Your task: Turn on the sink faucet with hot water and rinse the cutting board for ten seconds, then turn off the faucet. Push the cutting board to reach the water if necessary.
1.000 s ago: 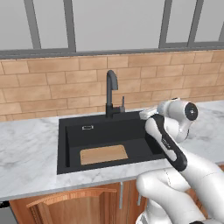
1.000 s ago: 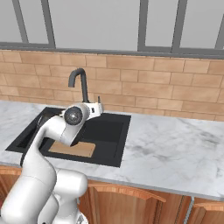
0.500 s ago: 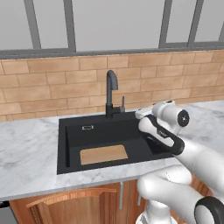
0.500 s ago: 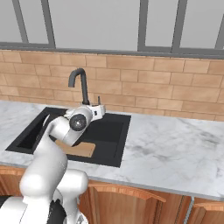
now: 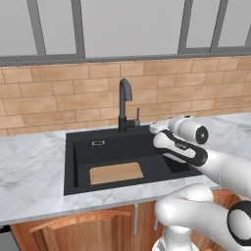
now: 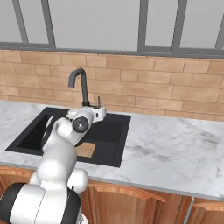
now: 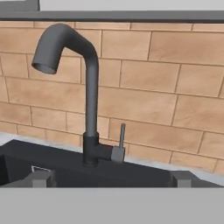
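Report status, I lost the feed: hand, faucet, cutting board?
Hand open, empty, facing the faucet lever. No water running. Cutting board dry in the sink, below the spout. Path to lever clear.

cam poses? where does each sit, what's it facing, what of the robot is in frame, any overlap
Left base view: behind-left of arm, looks down on sink and cutting board; arm rises lower right.
Right base view: behind-right, same sink; arm lower left.
Hand view: on hand, faces faucet and brick wall; open gripper fingertips at bottom.
Shared: the faucet.

Bright, even, shadowless rendered light
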